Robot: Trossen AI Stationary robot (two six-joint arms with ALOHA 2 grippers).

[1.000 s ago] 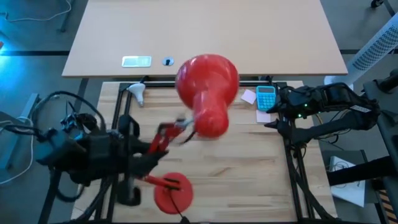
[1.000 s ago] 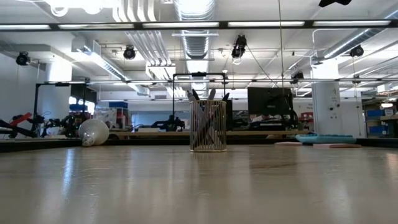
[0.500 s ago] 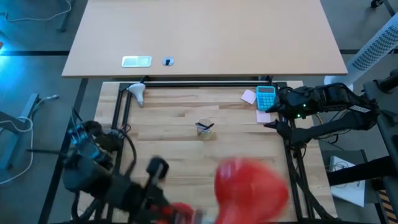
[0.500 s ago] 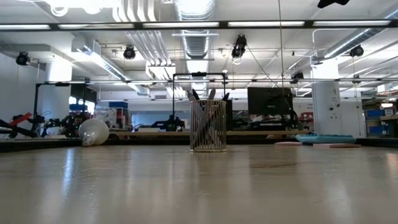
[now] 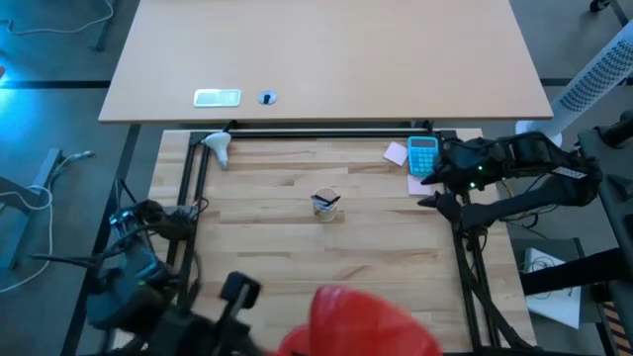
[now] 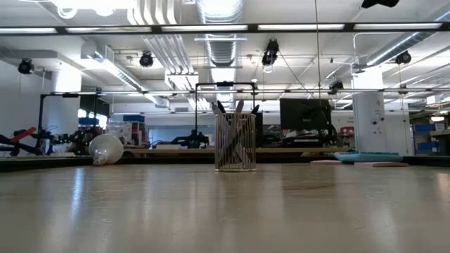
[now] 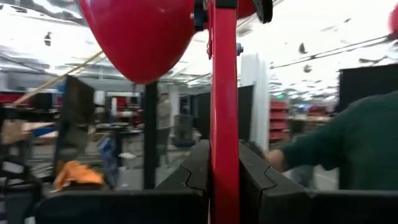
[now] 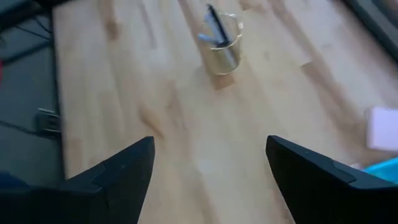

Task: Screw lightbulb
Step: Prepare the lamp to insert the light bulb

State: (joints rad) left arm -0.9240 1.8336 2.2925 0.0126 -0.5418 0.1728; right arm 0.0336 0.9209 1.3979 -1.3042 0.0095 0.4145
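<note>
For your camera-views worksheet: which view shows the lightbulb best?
The low view: the lightbulb lies in profile, its dome clear. The high view shows the lightbulb small at the table's far left corner. Neither wrist view shows it.

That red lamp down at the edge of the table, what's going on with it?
The left gripper is shut on the red lamp by its thin red arm, holding it at the table's near edge. The lightbulb lies untouched at the far left corner. The right gripper waits open at the right side, facing a gold wire pen cup.
</note>
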